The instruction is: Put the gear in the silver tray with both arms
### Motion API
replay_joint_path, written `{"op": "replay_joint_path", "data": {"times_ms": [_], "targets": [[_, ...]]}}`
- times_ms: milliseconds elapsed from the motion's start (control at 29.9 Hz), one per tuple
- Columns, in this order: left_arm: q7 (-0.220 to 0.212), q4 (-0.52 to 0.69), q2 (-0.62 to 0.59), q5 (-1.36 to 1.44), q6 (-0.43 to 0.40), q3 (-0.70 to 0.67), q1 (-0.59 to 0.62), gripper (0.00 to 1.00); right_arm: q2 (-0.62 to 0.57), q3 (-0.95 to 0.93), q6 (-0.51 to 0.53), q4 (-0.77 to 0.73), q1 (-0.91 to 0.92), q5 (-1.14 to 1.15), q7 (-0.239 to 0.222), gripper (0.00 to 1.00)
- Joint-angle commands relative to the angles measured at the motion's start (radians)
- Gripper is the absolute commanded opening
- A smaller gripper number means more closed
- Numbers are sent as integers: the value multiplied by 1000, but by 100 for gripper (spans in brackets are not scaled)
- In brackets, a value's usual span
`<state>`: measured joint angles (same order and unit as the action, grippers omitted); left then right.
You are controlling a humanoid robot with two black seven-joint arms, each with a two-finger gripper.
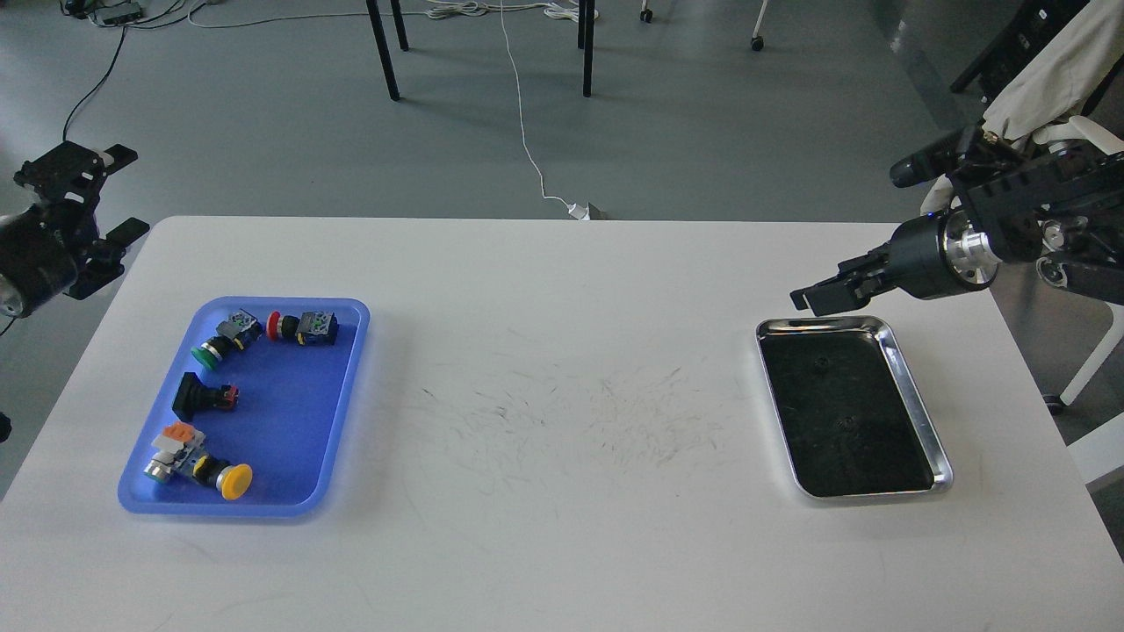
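Note:
The silver tray (918, 420) lies on the right of the white table, its dark bottom showing two faint small round dark shapes (821, 362) that may be gears; I cannot tell for sure. My right gripper (817, 283) hovers above the tray's far edge, pointing left, its fingers apart and empty. My left gripper (123, 193) is off the table's far left corner, open and empty, away from everything.
A blue plastic tray (347, 386) at the left holds several push-button switches, among them a green-capped one (205, 353) and a yellow-capped one (234, 481). A chair with a draped cloth (1027, 96) stands beyond the right edge.

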<state>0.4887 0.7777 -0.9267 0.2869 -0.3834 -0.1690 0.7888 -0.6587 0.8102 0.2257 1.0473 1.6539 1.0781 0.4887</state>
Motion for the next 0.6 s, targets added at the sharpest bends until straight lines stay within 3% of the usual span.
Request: {"op": "replay_joint_path", "data": {"times_ms": [0, 368, 568], "targets": [[0, 0, 0, 1, -2, 0, 1, 99, -105, -94, -3, 8, -20, -35, 0, 90], [0, 0, -1, -12, -80, -4, -16, 99, -369, -479, -140, 36, -278, -326, 0, 94], [0, 2, -3, -64, -83, -9, -36, 99, -420, -545, -250, 88, -408, -559, 0, 94]]}}
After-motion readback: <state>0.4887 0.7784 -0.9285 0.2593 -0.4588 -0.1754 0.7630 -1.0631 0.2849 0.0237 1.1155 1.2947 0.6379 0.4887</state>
